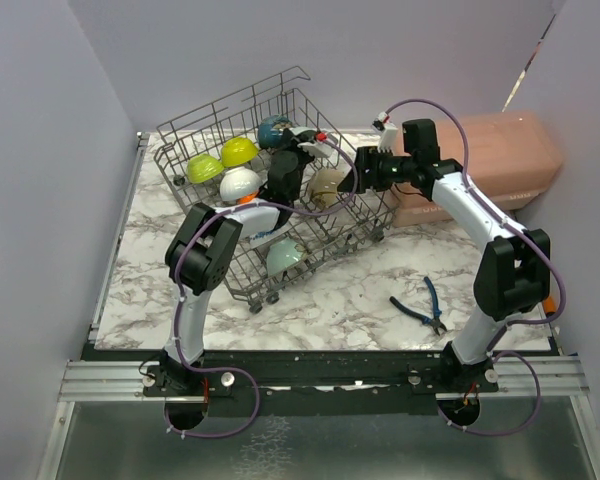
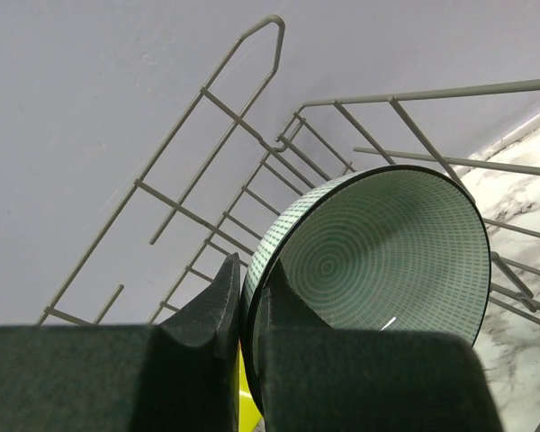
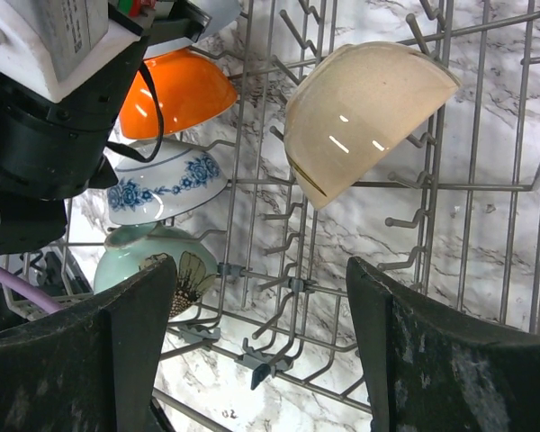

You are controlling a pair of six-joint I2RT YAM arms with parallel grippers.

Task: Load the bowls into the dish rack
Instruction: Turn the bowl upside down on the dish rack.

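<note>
The dish rack (image 1: 195, 120) is a grey wire basket standing at an angle on the marble table. Among its tines sit two lime-yellow bowls (image 1: 206, 167), a white bowl (image 1: 240, 184), a pale teal bowl (image 1: 283, 257) and a beige bowl (image 1: 327, 183). My left gripper (image 2: 250, 301) is shut on the rim of a dark-edged bowl with green rings inside (image 2: 387, 252), held tilted above the rack's back corner. My right gripper (image 3: 261, 315) hangs open over the rack's wires (image 3: 252, 180). Past it are the beige bowl (image 3: 364, 112), an orange bowl (image 3: 175, 90), a blue-patterned white bowl (image 3: 162, 184) and a teal bowl (image 3: 144, 261).
A pink lidded box (image 1: 490, 165) stands at the back right, close behind the right arm. Blue-handled pliers (image 1: 420, 305) lie on the marble near the front right. Purple walls close in the table on the left, back and right. The left arm's wrist (image 3: 45, 117) fills the right wrist view's upper left.
</note>
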